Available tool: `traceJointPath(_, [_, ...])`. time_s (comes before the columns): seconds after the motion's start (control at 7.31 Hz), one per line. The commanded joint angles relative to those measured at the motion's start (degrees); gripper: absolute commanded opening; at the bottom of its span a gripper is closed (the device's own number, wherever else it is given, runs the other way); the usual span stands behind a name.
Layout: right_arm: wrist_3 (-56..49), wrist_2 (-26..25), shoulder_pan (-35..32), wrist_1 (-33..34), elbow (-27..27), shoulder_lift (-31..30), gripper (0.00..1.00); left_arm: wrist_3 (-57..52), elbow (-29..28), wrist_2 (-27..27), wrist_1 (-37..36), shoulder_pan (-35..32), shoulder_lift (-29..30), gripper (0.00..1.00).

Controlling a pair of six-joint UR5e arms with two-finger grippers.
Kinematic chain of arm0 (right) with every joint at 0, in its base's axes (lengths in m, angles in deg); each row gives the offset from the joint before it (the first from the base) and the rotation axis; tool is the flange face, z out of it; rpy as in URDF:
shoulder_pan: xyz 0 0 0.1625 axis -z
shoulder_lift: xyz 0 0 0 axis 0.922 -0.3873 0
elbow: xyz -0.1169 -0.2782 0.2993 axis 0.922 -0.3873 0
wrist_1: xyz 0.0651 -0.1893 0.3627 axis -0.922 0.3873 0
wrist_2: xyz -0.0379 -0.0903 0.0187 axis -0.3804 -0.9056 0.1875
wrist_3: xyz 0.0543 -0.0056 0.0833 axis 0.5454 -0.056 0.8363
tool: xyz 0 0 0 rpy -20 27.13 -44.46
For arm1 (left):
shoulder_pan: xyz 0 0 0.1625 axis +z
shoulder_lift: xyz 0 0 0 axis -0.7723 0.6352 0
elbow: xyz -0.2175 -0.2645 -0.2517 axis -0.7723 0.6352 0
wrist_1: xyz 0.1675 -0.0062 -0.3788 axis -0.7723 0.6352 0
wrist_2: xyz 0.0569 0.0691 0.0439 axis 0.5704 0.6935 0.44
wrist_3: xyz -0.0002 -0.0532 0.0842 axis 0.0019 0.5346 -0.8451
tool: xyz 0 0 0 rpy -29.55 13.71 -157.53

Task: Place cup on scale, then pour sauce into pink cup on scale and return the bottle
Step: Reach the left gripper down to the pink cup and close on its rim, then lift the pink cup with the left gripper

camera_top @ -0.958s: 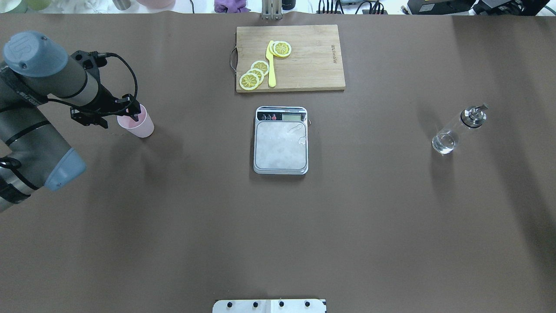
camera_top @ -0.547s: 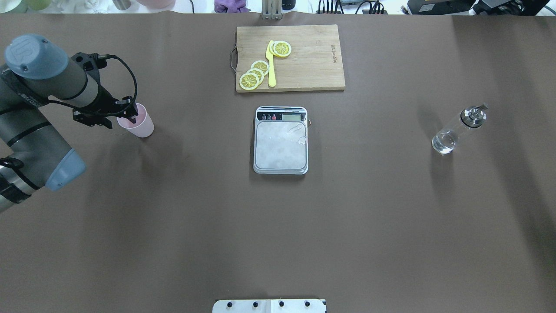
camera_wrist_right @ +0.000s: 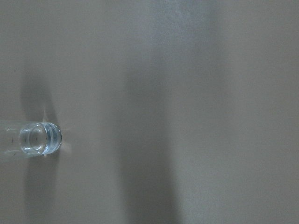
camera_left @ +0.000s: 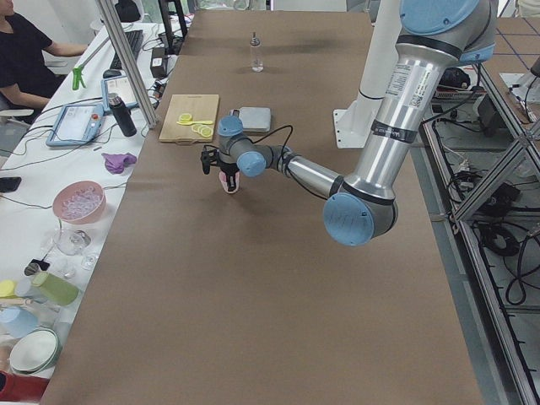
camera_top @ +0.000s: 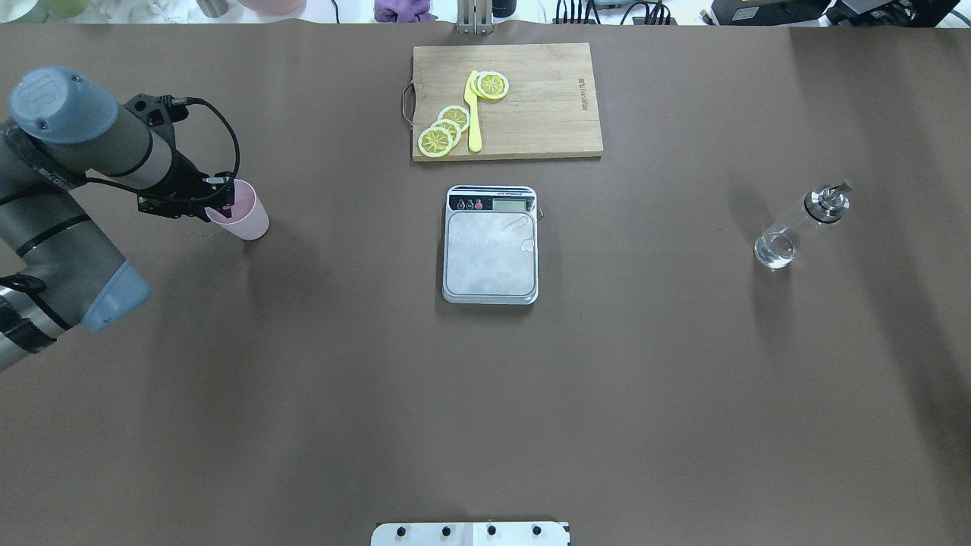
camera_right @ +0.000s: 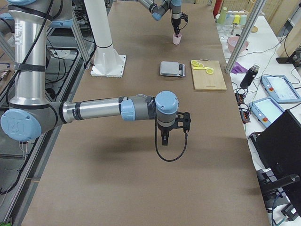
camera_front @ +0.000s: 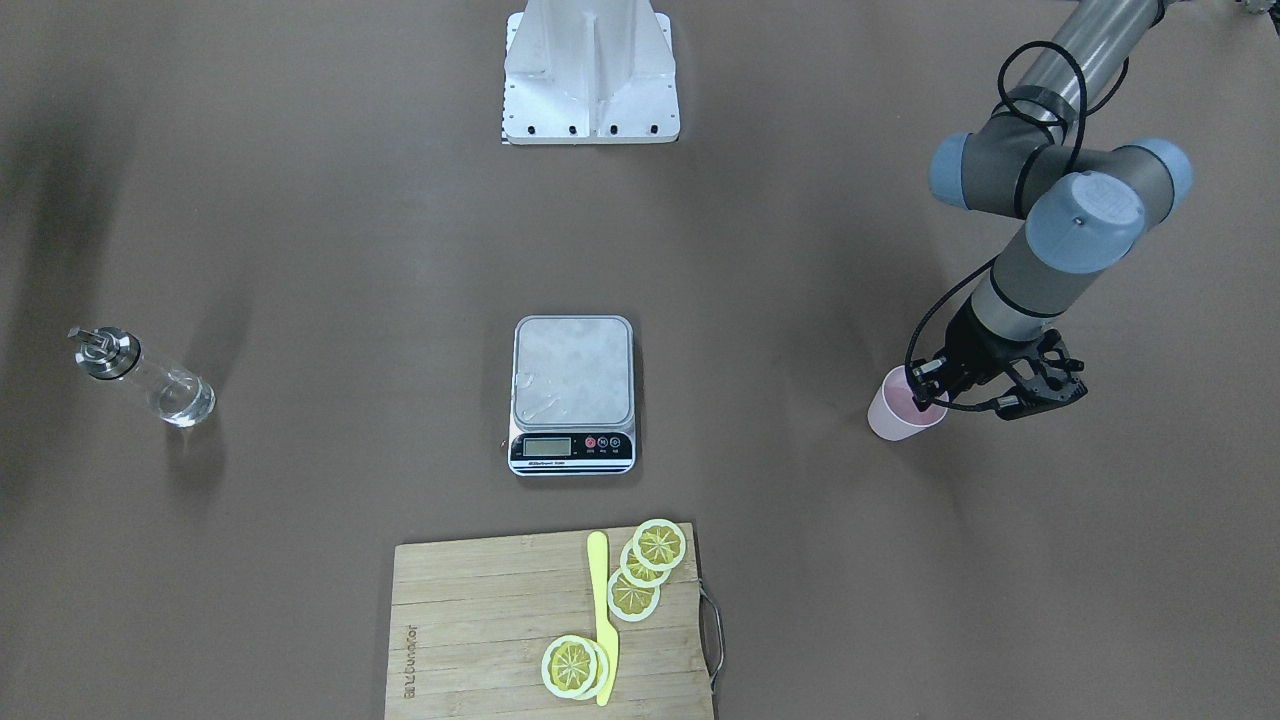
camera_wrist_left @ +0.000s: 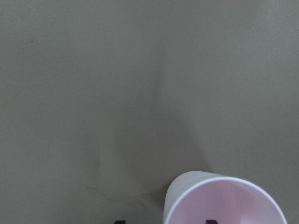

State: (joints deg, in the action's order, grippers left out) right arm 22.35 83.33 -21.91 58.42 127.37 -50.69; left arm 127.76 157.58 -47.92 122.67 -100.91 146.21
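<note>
The pale pink cup point(camera_top: 248, 215) stands upright on the table at the left, but at the right in the front view point(camera_front: 893, 416). My left gripper point(camera_top: 219, 200) is closing at its rim. In the left wrist view one fingertip point(camera_wrist_left: 211, 220) is inside the cup point(camera_wrist_left: 224, 200) and the other is outside its wall. The scale point(camera_top: 491, 254) sits at the table's middle with a bare platform. The clear bottle point(camera_top: 795, 229) with the metal spout stands upright at the right, and its base shows in the right wrist view point(camera_wrist_right: 39, 139). My right gripper point(camera_right: 164, 137) hangs above the table; I cannot tell whether it is open or shut.
A wooden cutting board point(camera_top: 538, 98) with lemon slices point(camera_top: 444, 130) and a yellow knife point(camera_top: 473, 114) lies just beyond the scale. The robot's base plate point(camera_front: 592, 70) is at the near edge. Brown table surface lies between the cup, the scale and the bottle.
My left gripper has moved down a little at the cup's rim and is closing. The cup, scale and bottle have not moved.
</note>
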Motion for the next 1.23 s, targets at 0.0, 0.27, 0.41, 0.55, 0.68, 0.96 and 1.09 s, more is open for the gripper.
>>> traceJointPath(0.0, [0.0,0.1,0.0,0.1,0.0,-0.2,1.00,0.0,0.5,-0.3,0.0,0.0,0.1,0.41])
traceJointPath(0.27, [-0.1,0.0,0.0,0.0,0.0,-0.3,1.00,0.0,1.9,-0.4,-0.4,-0.2,-0.2,0.42])
traceJointPath(0.41, [-0.1,0.1,0.0,-0.1,0.0,-0.4,1.00,0.0,2.2,-0.4,-0.6,-0.3,-0.3,0.41])
traceJointPath(0.55, [0.0,0.1,0.0,-0.1,0.0,-0.5,1.00,-0.1,2.2,-0.4,-0.7,-0.3,-0.4,0.40])
traceJointPath(0.68, [0.0,0.1,0.0,-0.1,0.0,-0.5,1.00,-0.1,2.1,-0.4,-0.7,-0.3,-0.4,0.40])
traceJointPath(0.96, [0.0,0.1,0.1,-0.1,0.0,-0.5,1.00,-0.2,2.2,-0.4,-0.7,-0.3,-1.2,0.38])
traceJointPath(1.09, [0.0,0.1,0.1,0.0,0.0,-0.5,1.00,-0.1,2.2,-0.4,-0.6,-0.3,-1.2,0.27])
